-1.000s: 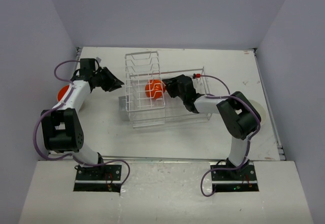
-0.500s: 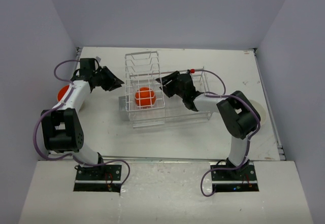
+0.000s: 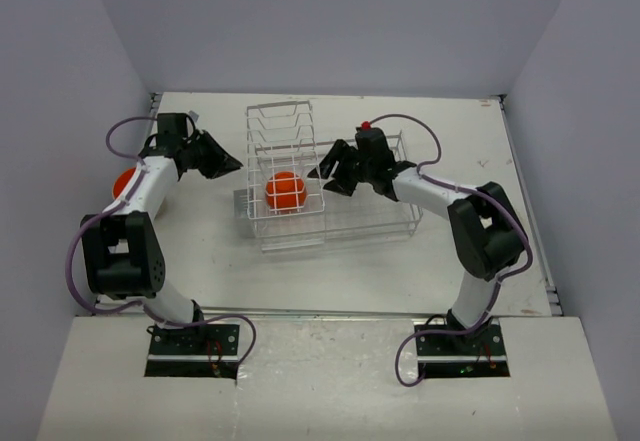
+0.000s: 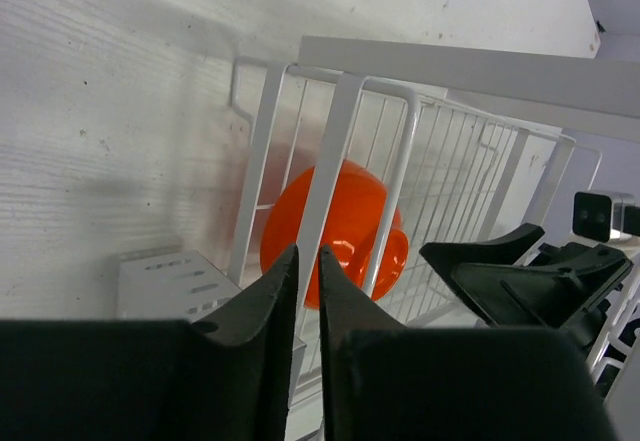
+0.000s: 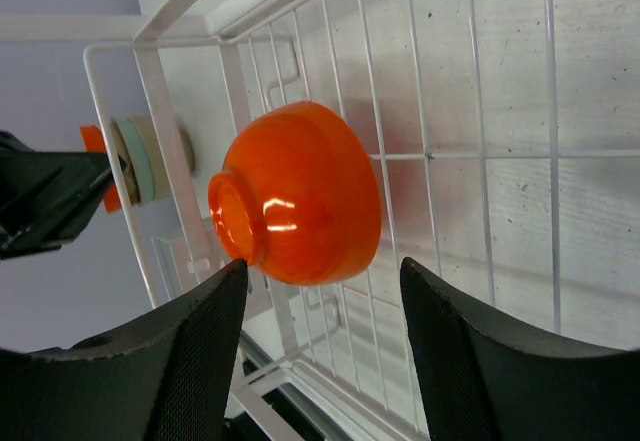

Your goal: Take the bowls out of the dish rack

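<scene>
One orange bowl [image 3: 285, 191] lies on its side inside the dish rack [image 3: 360, 223], at the rack's left end below the upright plate slots. My right gripper [image 3: 330, 176] is open inside the rack just right of this bowl. In the right wrist view the bowl [image 5: 300, 191] sits just beyond the gripper [image 5: 322, 266], its foot close to the left fingertip [image 5: 232, 269], ungripped. My left gripper [image 3: 232, 164] hovers outside the rack's left side. Its jaws [image 4: 308, 251] are shut to a thin slit with nothing between them and point at the bowl [image 4: 350, 221] through the wires [image 4: 345, 111].
A stack of bowls [image 5: 130, 166], orange with paler ones, stands on the table beyond the rack's left end; from above only its orange edge [image 3: 122, 183] shows behind the left arm. A pale round thing [image 3: 515, 223] sits behind the right arm.
The right gripper let go of the orange bowl and opened wider. The bowl dropped leftwards and now rests in the rack. The left jaws narrowed.
</scene>
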Available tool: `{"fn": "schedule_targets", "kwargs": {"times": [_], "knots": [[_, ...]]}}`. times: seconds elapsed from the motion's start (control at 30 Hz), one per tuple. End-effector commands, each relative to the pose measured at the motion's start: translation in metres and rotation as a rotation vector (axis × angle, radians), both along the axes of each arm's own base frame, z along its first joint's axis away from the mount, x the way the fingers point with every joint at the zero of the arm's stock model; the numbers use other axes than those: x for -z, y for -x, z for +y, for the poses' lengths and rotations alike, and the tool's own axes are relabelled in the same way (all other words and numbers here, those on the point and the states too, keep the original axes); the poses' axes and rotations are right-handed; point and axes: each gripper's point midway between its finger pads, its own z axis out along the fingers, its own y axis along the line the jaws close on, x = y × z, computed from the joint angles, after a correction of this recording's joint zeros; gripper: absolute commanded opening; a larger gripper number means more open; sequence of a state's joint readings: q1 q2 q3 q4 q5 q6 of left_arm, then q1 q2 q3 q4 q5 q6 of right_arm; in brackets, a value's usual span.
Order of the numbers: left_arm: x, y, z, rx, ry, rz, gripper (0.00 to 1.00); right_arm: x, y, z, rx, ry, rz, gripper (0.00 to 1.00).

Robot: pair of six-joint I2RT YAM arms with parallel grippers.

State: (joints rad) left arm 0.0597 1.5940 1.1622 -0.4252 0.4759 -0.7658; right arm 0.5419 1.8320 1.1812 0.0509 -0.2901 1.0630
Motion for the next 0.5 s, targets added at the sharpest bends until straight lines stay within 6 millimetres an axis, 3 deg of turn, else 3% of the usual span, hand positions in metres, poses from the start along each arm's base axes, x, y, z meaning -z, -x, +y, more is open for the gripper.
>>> {"fn": "schedule_targets", "kwargs": {"times": [0.0,0.2,0.33,0.47], "knots": [[-0.016,-0.010,0.001,0.039,-0.004,-0.047,0.11,-0.026,0.023,0.000,-0.166,-0.016,-0.028,0.63],[-0.018,-0.009,-0.004,0.031,0.040,-0.050,0.07,-0.035,0.039,0.012,-0.255,-0.116,0.022,0.64],[-0.020,-0.006,-0.008,0.041,0.055,-0.052,0.26,-0.043,0.046,0.026,-0.302,-0.200,0.018,0.70],[-0.020,-0.004,-0.008,0.035,0.062,-0.059,0.46,-0.036,0.049,0.031,-0.315,-0.248,0.047,0.84]]}}
